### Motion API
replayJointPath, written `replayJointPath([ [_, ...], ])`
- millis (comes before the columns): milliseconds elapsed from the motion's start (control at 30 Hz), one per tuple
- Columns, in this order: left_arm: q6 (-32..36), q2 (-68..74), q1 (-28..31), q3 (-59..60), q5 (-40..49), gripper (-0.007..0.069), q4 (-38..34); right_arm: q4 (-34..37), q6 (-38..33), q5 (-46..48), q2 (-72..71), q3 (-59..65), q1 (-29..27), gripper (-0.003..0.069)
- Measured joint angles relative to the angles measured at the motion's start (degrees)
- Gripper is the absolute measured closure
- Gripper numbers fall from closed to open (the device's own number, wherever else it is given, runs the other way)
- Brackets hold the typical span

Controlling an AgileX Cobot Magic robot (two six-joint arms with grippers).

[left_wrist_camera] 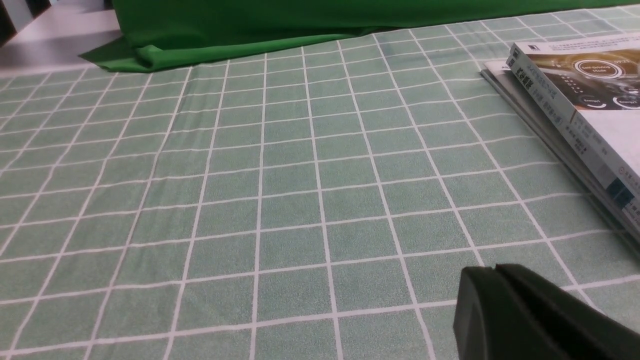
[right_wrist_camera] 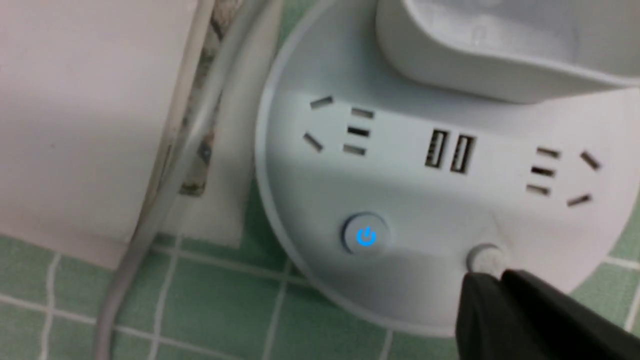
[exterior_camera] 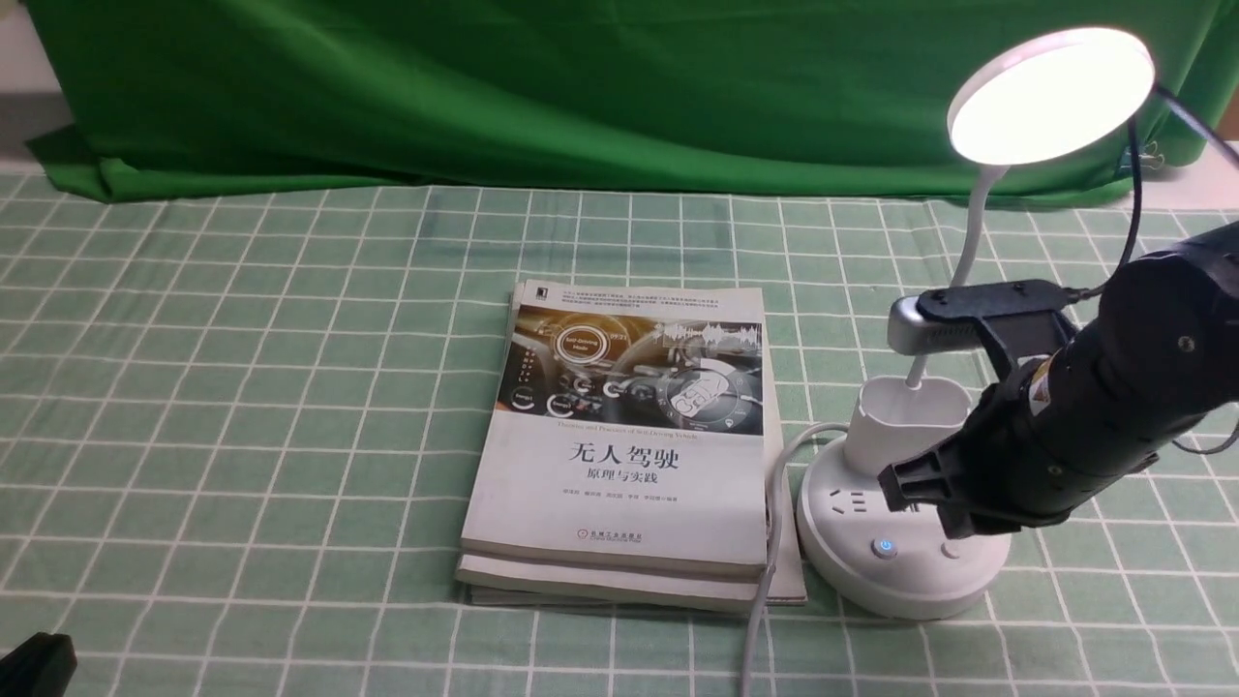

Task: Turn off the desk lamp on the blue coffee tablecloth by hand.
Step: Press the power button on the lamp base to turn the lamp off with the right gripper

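Pale green checked cloth, the blue coffee tablecloth (exterior_camera: 242, 387), covers the table. On it at the right stands the desk lamp (exterior_camera: 900, 552), beside 3 stacked books (exterior_camera: 629, 465). Its disc head (exterior_camera: 1050, 97) glows, so the task is not done. The right hand (right_wrist_camera: 492, 285), fingers closed and empty, points at the plain button (right_wrist_camera: 486, 257); contact is hard to make out. Probably only the press remains. The left hand (left_wrist_camera: 495, 290) is held above the table, fingers together. Which of the 2 buttons controls the light is unclear.

The front view looks forward and down from the near edge over the tablecloth (exterior_camera: 242, 436), books (exterior_camera: 629, 465) and desk lamp (exterior_camera: 852, 571). The left wrist view looks across the near-left tablecloth, facing the same books. The right wrist view sits close above the desk lamp's base.
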Motion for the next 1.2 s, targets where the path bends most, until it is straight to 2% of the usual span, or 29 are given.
replayJointPath([
  [633,0.0,0.0,0.0,0.0,0.0,0.0624,0.0,0.6,0.0,-1.8,6.7,-0.4,-2.1,0.0618],
  [1200,0.0,0.0,0.0,0.0,0.0,0.0624,0.0,0.6,-0.1,-1.9,1.6,0.0,-2.3,0.0618],
])
